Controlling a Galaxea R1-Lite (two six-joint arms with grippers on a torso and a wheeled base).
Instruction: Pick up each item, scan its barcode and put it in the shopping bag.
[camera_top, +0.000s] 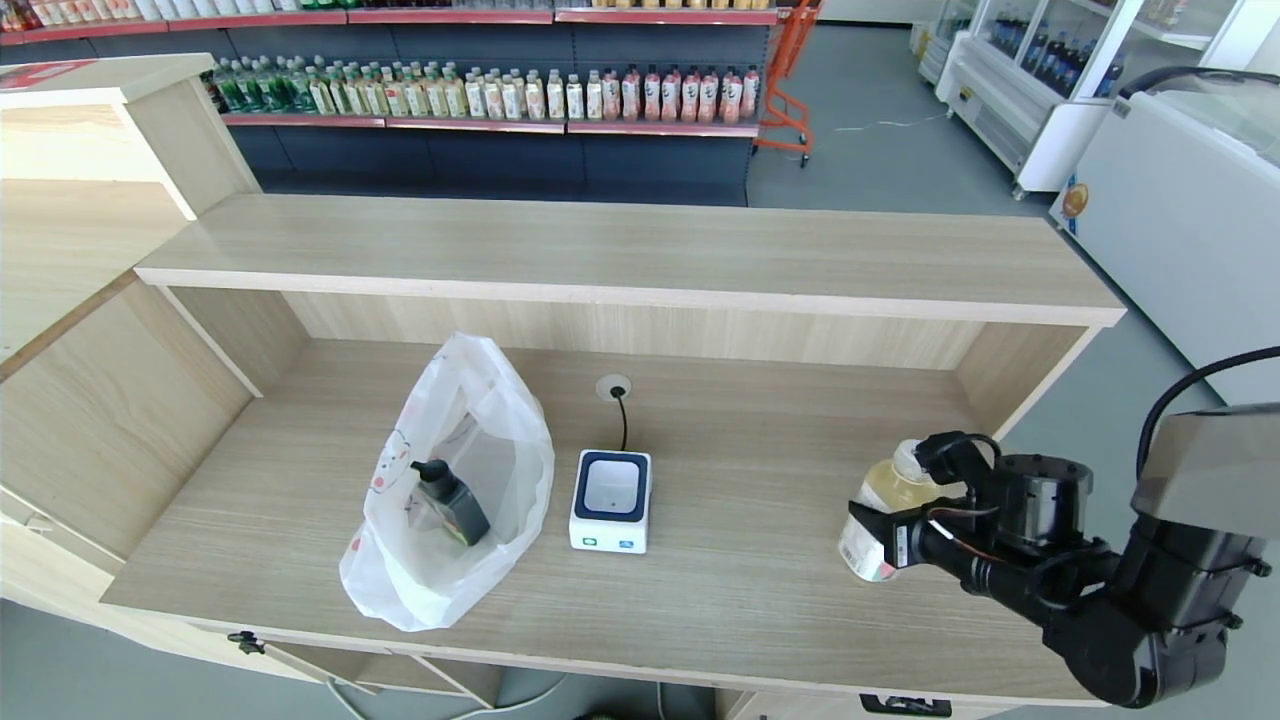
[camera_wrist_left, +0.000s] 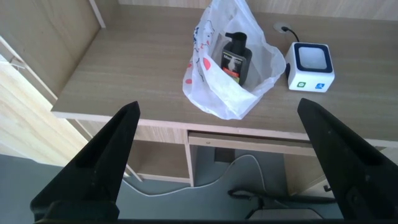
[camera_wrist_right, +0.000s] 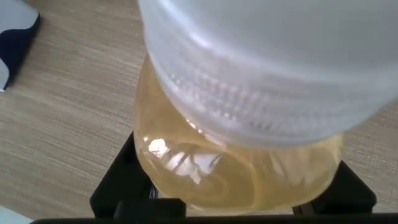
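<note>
1. The right gripper (camera_top: 905, 492) was found clamped on the bottle (camera_top: 880, 497), a clear one of pale yellow liquid with a whitish cap, with one finger on each side of its body.
2. The bottle was located toward the right end of the desk (camera_top: 750, 580), nearer the front edge than the back wall and slightly tilted. Whether its base was touching the wood could not be determined.
3. The left gripper (camera_wrist_left: 219, 107) was recorded with its fingers wide apart and nothing between them. It was held off the desk's front edge on the bag's side.
4. The shopping bag (camera_top: 505, 425) was noted left of the desk's middle, its mouth open. One dark pump bottle (camera_top: 452, 500) was already standing inside.
5. The scanner (camera_top: 611, 500) was noted just to the right of the bag, window facing up and well apart from the held bottle.
6. Step judged in hand: pick-up of the yellow bottle, grasp made, scan not yet done.
7. Next move, as judged: the bottle should be carried left over the scanner window and turned label-down (the barcode's position could not be made out), then lowered into the bag's open mouth.
</note>
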